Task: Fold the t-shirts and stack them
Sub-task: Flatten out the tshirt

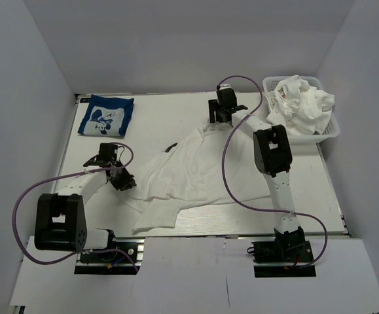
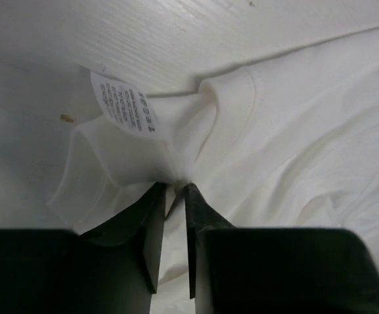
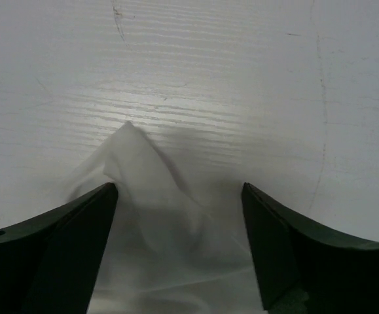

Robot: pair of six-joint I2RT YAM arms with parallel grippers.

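One white t-shirt lies rumpled across the table. One basket, far right, holds heaped white cloth too tangled to count. One folded navy t-shirt sits far left. Two claws: the left claw pinches the white shirt's edge, and the right claw gapes wide over a corner.

folded shirt back-left | spread shirt centre | basket back-right

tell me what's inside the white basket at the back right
The basket holds a heap of crumpled white cloth, piled above the rim. How many garments it is, and anything beneath them, is hidden by the heap.
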